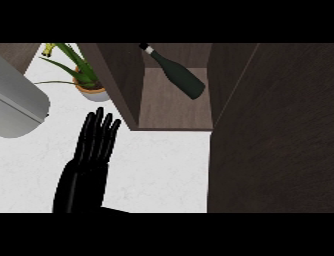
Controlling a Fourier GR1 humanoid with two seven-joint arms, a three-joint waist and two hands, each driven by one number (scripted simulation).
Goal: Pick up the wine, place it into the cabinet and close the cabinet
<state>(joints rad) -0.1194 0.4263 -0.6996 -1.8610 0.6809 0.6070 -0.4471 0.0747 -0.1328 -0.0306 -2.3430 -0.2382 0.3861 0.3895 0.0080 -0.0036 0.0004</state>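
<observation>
Wine bottle [176,71] lies tilted inside open cabinet [171,107]; left hand [95,145], fingers straight, holding nothing, hovers over white worktop [159,170] nr potted plant [81,72].

Dark wood, pale stone, dark glass.

The cabinet [171,100] looks like matt dark-brown wood with a faint grain, as does its door [284,130]. The counter [159,170] is white and smooth, faintly marbled. The wine bottle [177,72] appears as dark green glass, slightly glossy. The robot hand [89,160] is matt black. A potted plant [81,75] sits in a terracotta-looking pot; the grey appliance [7,100] looks smooth and satin.
</observation>
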